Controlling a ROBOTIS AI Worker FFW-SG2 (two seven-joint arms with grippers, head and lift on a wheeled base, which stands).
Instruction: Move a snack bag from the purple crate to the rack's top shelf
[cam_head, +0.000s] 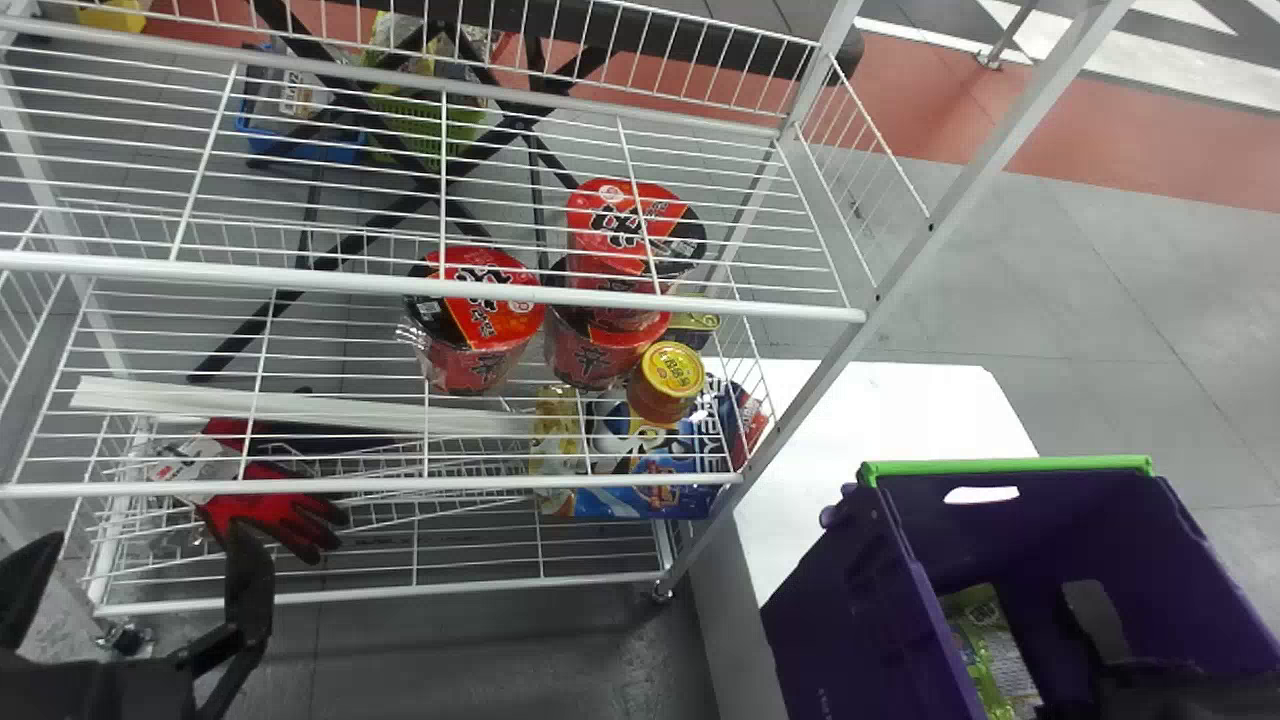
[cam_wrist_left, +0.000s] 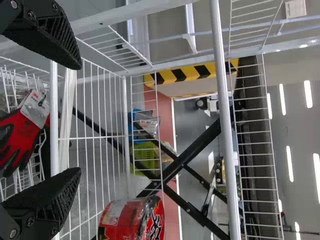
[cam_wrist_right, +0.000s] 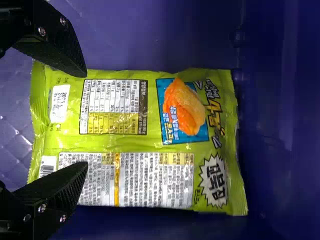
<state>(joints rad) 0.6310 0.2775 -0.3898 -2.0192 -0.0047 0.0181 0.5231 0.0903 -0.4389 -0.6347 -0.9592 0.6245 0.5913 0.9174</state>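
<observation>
The white wire rack fills the upper and left stretch of the head view, its thin, evenly spaced rods welded to smooth rails. The purple crate stands at lower right: rigid plastic, boxy, with a bright green strip along its far rim and a rounded handle slot beneath. A smooth, flat white table shows right of centre.

At lower left, before the rack, is the left gripper, its ribbed black fingers spread wide with nothing between them. The right gripper is inside the crate at lower right, fingers parted over one end of the bag; whether they touch it I cannot tell.

A glossy blue box sits on the rack near the centre. The green snack bag lies in the crate at the lower right of the head view, its long axis running steeply down and slightly rightward there. In the right wrist view that axis runs roughly in line with the fingers, one crimped short end toward them, the other pointing away. Its film is shiny, softly creased and near rectangular, a broad printed face toward the camera.

Red-and-black knit gloves rest at left; round, film-wrapped red cups stand around the centre.
</observation>
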